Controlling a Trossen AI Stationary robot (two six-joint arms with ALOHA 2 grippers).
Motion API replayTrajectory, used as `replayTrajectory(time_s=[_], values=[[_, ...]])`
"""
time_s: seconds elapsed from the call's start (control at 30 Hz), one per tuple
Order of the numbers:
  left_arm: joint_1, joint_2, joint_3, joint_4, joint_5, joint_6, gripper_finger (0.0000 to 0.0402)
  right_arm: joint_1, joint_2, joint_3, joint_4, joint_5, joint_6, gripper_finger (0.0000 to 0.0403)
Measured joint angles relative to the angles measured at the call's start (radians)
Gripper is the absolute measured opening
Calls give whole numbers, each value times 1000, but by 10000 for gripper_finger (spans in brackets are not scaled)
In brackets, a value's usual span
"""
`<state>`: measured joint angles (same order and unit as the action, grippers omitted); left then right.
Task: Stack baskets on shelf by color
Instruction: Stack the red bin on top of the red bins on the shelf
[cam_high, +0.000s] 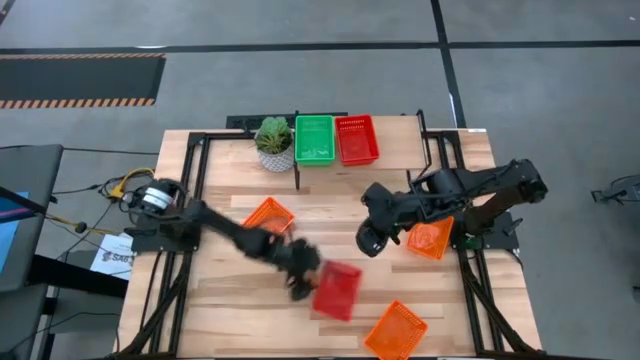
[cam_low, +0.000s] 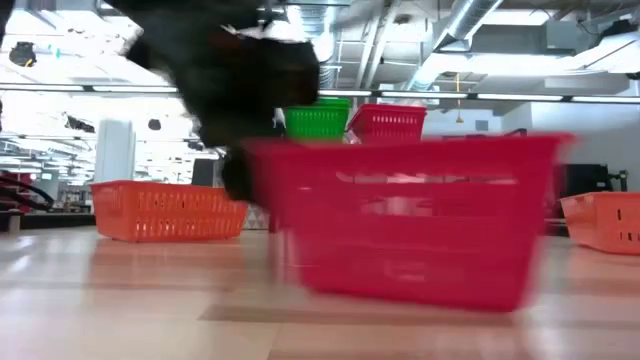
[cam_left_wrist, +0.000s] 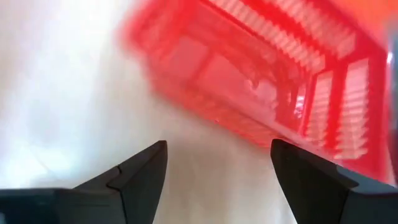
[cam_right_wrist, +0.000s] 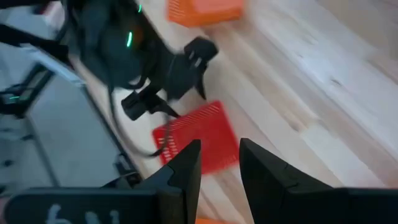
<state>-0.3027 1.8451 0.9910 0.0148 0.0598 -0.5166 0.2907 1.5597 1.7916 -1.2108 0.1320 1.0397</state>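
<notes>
A red basket (cam_high: 337, 290) lies on the table near its near edge, filling the low view (cam_low: 410, 220). My left gripper (cam_high: 302, 280) is open just left of it. In the left wrist view the open fingers (cam_left_wrist: 217, 155) stand short of the basket's wall (cam_left_wrist: 261, 81). My right gripper (cam_high: 372, 240) hovers mid-table beside an orange basket (cam_high: 430, 238), its fingers (cam_right_wrist: 219, 146) a little apart and holding nothing. The shelf (cam_high: 398, 140) at the far edge carries a green basket (cam_high: 314, 140) and a red basket (cam_high: 357, 140).
Another orange basket (cam_high: 268, 215) lies left of centre and a third (cam_high: 396, 330) lies at the near edge. A white-potted plant (cam_high: 273, 143) stands left of the shelf. Black frame rails run along the table's left and right sides.
</notes>
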Motion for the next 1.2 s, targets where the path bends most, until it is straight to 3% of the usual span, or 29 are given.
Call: replayTrajectory(time_s=[0.17, 0.27, 0.4, 0.47, 0.57, 0.67, 0.83, 1.0, 1.2], values=[[164, 38, 54, 98, 105, -30, 274, 86, 0, -7, -195, 96, 232, 129], [228, 39, 84, 90, 164, -65, 274, 161, 0, -68, -213, 107, 383, 129], [293, 9, 118, 45, 372, -132, 274, 266, -2, -157, -156, 107, 458, 129], [303, -29, 125, 23, 483, -169, 274, 298, 0, -215, -70, 104, 420, 129], [300, -113, 126, -33, 610, -188, 274, 305, 2, -268, 62, 102, 211, 129], [278, -231, 126, -133, 649, -173, 274, 279, 1, -282, 104, 96, -36, 129], [218, -455, 127, -273, 551, -135, 274, 184, 1, -282, 152, 65, -456, 129], [138, -663, 127, -364, 287, -134, 274, 90, 26, -282, 230, 20, -875, 131], [29, -841, 127, -479, -17, -183, 274, 5, 135, -282, 245, -97, -1163, 172]])
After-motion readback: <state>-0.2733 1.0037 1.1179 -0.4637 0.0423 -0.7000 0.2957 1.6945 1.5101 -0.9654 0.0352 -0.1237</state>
